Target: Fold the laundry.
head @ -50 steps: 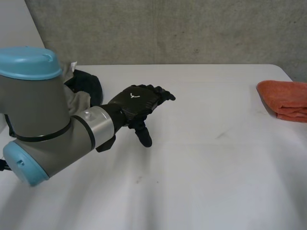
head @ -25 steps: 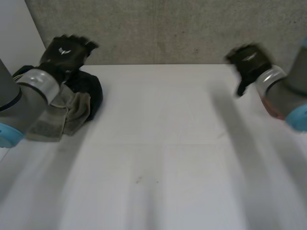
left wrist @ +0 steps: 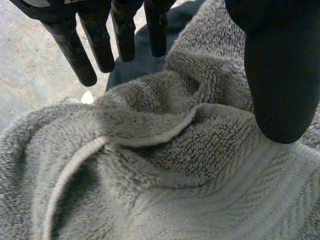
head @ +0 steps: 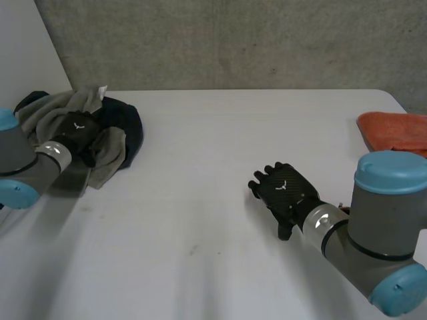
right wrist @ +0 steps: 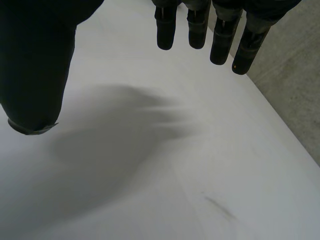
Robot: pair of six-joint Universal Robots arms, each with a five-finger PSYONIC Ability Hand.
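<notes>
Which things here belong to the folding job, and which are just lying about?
In the job:
- grey towel, crumpled, under the open left hand
- dark garment, in the same pile under the towel
- right hand, open over bare table

Lying about:
- orange towel, already folded, at the table's right edge, apart from both hands

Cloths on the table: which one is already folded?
The orange towel at the right edge of the table, lying in flat layers. The grey towel and dark cloth sit crumpled in a heap at the left hand.
</notes>
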